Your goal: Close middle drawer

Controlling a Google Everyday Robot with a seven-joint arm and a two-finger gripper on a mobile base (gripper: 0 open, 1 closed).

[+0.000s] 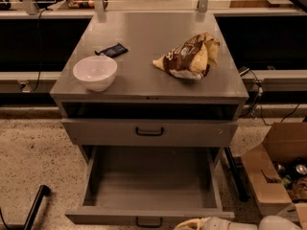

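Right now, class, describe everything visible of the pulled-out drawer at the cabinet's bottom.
The middle drawer is grey, metal by its look, pulled far out and level. Its deep rectangular box is empty; the low front panel bears a small black handle at centre. The claw lies by the panel's right part, at the picture's bottom edge; whether they touch cannot be told.

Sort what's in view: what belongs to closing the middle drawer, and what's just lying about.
For the job: middle drawer, pulled out; its handle; gripper, at the front panel beside the handle.
Lying about: bowl, chip bag, black packet, cardboard box, upper drawer.
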